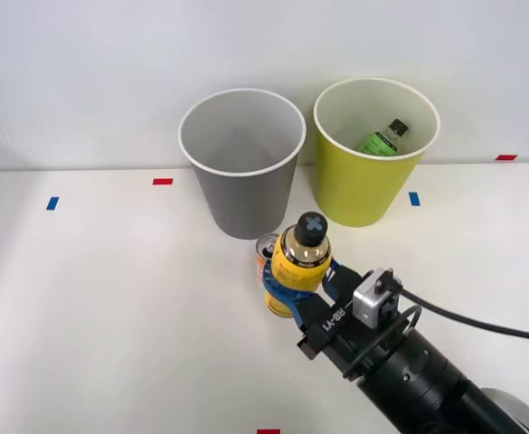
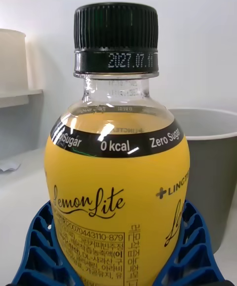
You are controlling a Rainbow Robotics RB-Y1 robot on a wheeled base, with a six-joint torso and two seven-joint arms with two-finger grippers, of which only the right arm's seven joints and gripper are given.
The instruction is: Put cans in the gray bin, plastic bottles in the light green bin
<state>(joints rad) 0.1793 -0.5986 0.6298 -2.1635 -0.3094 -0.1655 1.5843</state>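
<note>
Right hand (image 1: pixel 293 287) clamped on yellow bottle (image 1: pixel 302 264) above desk (image 1: pixel 110 298), near gray bin (image 1: pixel 242 163). Green bottle (image 1: pixel 382 139) already in light green bin (image 1: pixel 373 154). Can (image 1: pixel 266 253) just behind yellow bottle, not yet binned.

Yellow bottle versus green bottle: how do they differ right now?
The yellow bottle stands upright between the right gripper's fingers, beside the can; the green bottle lies tilted inside the light green bin. One label is yellow, the other green. Both have dark caps.
</note>
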